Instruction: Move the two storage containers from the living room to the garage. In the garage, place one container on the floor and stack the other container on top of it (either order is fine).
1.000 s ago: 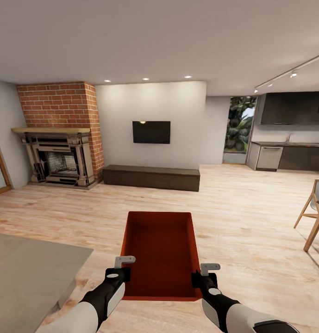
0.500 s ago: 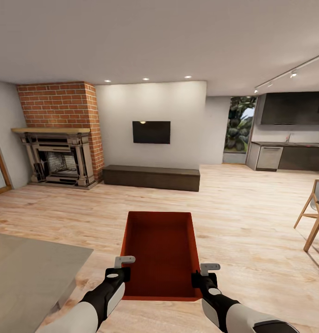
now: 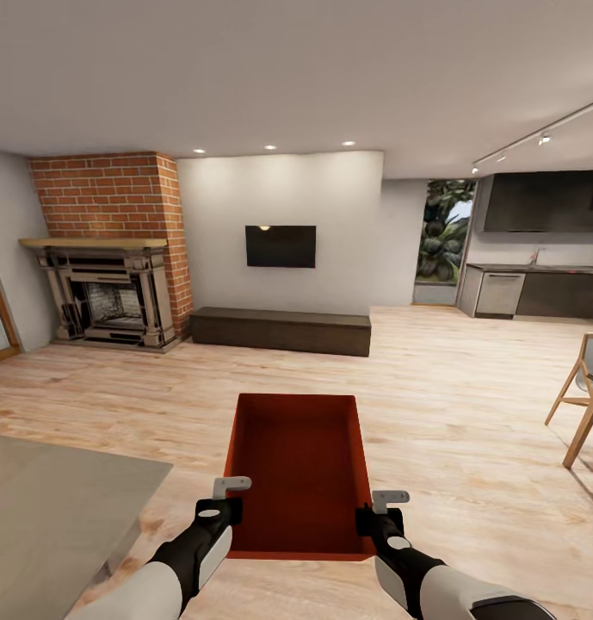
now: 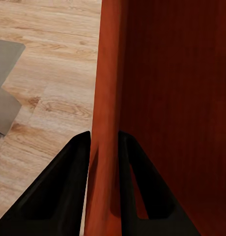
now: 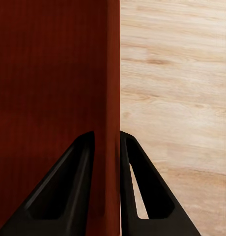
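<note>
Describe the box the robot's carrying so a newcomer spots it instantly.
In the head view, find the brick fireplace and wall TV, then drop to the wood floor nearest the camera. The storage container, a lidless red-orange box, is pinched between left gripper and right gripper.

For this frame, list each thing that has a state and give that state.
storage container: empty, lidless, held level above the wood floor
left gripper: shut on the container's left wall
right gripper: shut on its right wall
TV: screen dark
</note>
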Tool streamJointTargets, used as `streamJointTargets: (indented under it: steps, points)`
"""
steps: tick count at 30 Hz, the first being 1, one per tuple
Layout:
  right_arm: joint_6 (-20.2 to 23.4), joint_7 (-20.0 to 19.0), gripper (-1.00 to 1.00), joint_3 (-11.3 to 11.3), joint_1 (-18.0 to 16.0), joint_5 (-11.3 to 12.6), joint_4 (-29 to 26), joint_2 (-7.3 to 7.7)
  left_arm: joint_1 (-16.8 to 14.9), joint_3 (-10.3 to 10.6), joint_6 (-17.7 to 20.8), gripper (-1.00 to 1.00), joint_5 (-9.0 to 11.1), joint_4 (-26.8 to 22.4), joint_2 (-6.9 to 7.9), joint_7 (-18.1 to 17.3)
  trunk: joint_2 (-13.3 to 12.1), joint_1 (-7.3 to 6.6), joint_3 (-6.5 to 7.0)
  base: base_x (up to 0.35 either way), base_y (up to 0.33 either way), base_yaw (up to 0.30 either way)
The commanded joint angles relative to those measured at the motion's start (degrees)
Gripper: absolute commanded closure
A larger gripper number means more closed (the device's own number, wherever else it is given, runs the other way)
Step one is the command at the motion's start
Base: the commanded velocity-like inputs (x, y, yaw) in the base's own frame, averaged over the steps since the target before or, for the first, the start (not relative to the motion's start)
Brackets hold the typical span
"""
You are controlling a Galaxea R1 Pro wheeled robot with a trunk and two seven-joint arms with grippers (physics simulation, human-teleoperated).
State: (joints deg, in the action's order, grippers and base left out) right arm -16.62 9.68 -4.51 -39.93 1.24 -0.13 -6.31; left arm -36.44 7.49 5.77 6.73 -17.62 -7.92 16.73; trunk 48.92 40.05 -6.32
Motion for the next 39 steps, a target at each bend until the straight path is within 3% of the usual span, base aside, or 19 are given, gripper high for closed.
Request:
streamJointTargets:
  steps: [1, 39]
  points:
    - [-0.8, 0.2, 1.00, 1.9, -0.1, -0.3, -0.1, -0.02, 0.0, -1.6, 0.5, 1.00, 0.2, 0.0, 0.10, 1.2, 0.1, 0.01, -0.07, 0.000, 0.000, -0.154]
    - [-0.8, 0.2, 1.00, 1.9, -0.1, -0.3, -0.1, 0.06, 0.0, -1.6, 0.5, 1.00, 0.2, 0.0, 0.10, 1.3, 0.1, 0.01, 0.62, 0.000, 0.000, -0.275]
